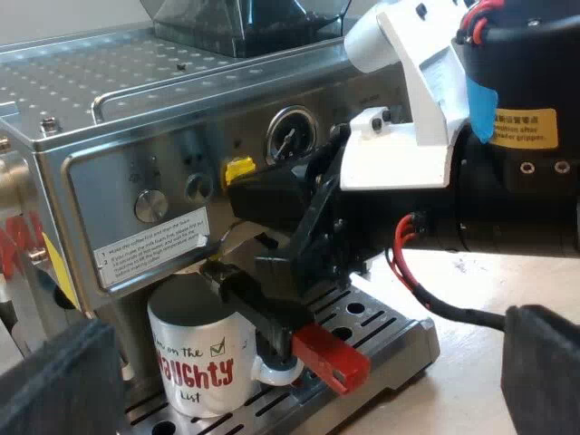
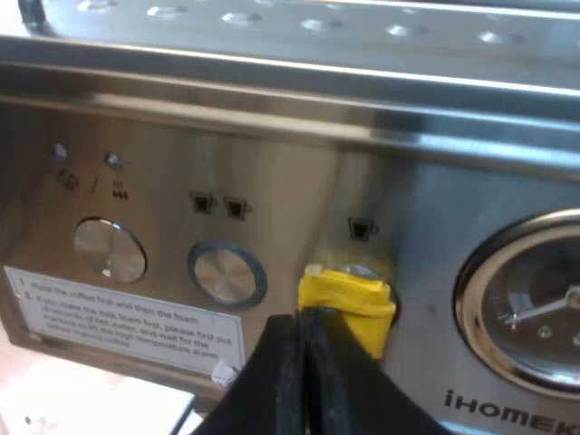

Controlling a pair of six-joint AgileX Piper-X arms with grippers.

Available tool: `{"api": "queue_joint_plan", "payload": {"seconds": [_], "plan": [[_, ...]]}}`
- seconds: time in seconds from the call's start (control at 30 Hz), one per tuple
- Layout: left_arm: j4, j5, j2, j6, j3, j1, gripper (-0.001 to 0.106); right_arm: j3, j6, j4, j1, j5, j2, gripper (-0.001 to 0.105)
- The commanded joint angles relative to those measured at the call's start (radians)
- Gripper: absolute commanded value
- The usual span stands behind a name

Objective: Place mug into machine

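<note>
Mug (image 1: pixel 195 362): white, printed, upright on drip tray (image 1: pixel 381 328), under holder (image 1: pixel 258 308) locked in machine (image 1: pixel 136 136); red handle end (image 1: pixel 331 356) just beside mug | Left gripper (image 1: pixel 304 372): fingers wide apart, facing mug, holding nothing | Right gripper (image 2: pixel 304 319): fingers pressed together, tips at yellow button (image 2: pixel 349 299) on machine's front, beside gauge (image 2: pixel 530 299) | Hopper (image 1: pixel 245 23): dark, on machine top

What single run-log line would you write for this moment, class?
mug: on drip tray, under holder | right gripper: shut, tip at yellow button
</note>
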Motion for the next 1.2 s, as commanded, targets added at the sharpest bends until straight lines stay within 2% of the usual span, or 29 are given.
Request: {"api": "queue_joint_plan", "payload": {"seconds": [0.03,0.27,0.37,0.43,0.5,0.53,0.57,0.6,0.67,0.7,0.83,0.93,1.03,1.1,1.2], "plan": [[-0.005,0.006,0.004,-0.002,-0.001,-0.002,0.085,-0.020,-0.027,0.008,-0.040,0.075,0.006,0.000],[-0.005,-0.002,0.004,-0.002,-0.001,-0.002,0.085,-0.020,0.007,0.208,0.084,0.070,-0.104,0.000],[-0.005,-0.002,0.004,-0.002,-0.001,-0.002,0.085,-0.020,0.058,0.293,0.129,0.041,-0.149,0.000],[-0.005,-0.002,0.004,-0.002,-0.001,-0.002,0.085,-0.020,0.103,0.347,0.141,-0.011,-0.176,0.006],[-0.005,-0.010,0.004,-0.002,-0.001,-0.002,0.085,-0.020,0.171,0.421,0.145,-0.091,-0.208,0.026],[-0.005,-0.010,0.004,-0.002,-0.001,-0.002,0.085,-0.020,0.190,0.443,0.144,-0.108,-0.218,0.033],[-0.005,-0.010,0.004,-0.002,-0.001,-0.002,0.085,-0.020,0.202,0.470,0.144,-0.120,-0.231,0.045],[-0.005,-0.010,0.004,-0.002,-0.001,-0.002,0.085,-0.020,0.201,0.490,0.144,-0.125,-0.247,0.057],[-0.013,-0.010,0.007,-0.002,-0.001,-0.002,0.085,-0.020,0.196,0.519,0.144,-0.135,-0.272,0.074],[-0.026,-0.010,0.016,-0.004,-0.001,-0.002,0.085,-0.020,0.192,0.539,0.144,-0.141,-0.290,0.078],[-0.087,-0.020,0.080,-0.042,-0.027,-0.002,0.085,-0.020,0.140,0.586,0.128,-0.154,-0.346,0.078],[-0.100,-0.033,0.180,-0.066,-0.087,-0.002,0.085,-0.020,0.121,0.628,0.083,-0.175,-0.401,0.078],[-0.103,-0.096,0.299,-0.065,-0.163,0.000,0.085,-0.020,0.118,0.694,-0.013,-0.240,-0.468,0.078],[-0.103,-0.131,0.399,-0.062,-0.235,0.029,0.085,-0.020,0.099,0.747,-0.102,-0.273,-0.522,0.078],[-0.103,-0.124,0.500,-0.037,-0.313,0.102,0.085,-0.020,0.043,0.809,-0.233,-0.294,-0.591,0.078]]}}
